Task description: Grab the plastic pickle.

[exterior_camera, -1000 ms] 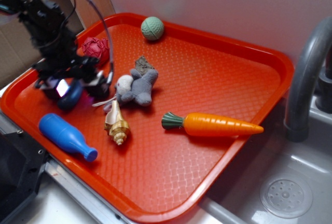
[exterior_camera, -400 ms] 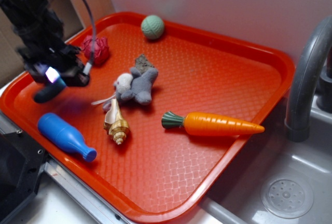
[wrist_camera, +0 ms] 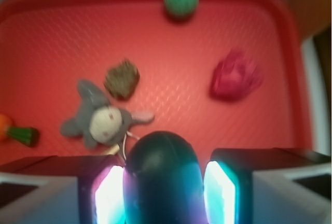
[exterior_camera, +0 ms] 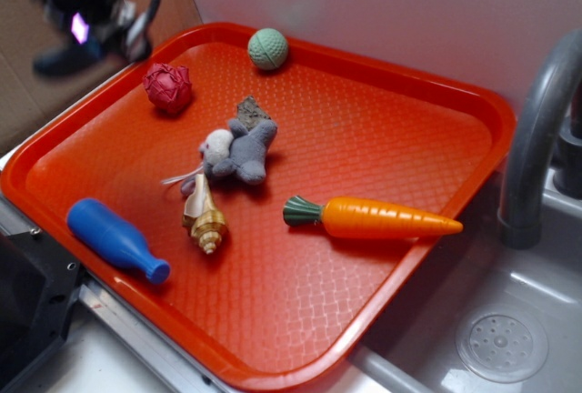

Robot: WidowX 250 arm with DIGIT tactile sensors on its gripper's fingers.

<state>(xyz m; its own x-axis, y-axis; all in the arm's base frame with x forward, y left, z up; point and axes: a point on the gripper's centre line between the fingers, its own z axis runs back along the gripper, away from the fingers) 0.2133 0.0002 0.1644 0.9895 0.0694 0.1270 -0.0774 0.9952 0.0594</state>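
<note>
The dark green plastic pickle [wrist_camera: 162, 175] fills the gap between my two lit fingers in the wrist view, rounded end pointing at the tray. My gripper [wrist_camera: 163, 187] is shut on it. From the exterior view the gripper [exterior_camera: 77, 34] is blurred, high above the tray's far-left corner, with the pickle [exterior_camera: 62, 58] hanging dark beneath it. The orange tray [exterior_camera: 364, 138] lies well below.
On the tray lie a blue bottle [exterior_camera: 114, 238], a gold seashell [exterior_camera: 205, 218], a grey plush mouse [exterior_camera: 238, 155], a brown lump [exterior_camera: 251, 112], a red crumpled ball [exterior_camera: 168, 86], a pale green ball [exterior_camera: 267, 48] and a plastic carrot [exterior_camera: 373, 218]. A sink with a grey faucet [exterior_camera: 536, 138] is on the right.
My gripper has risen from the tray's left side with the pickle in it, moving up and toward the far-left corner. Nothing else on the tray has moved.
</note>
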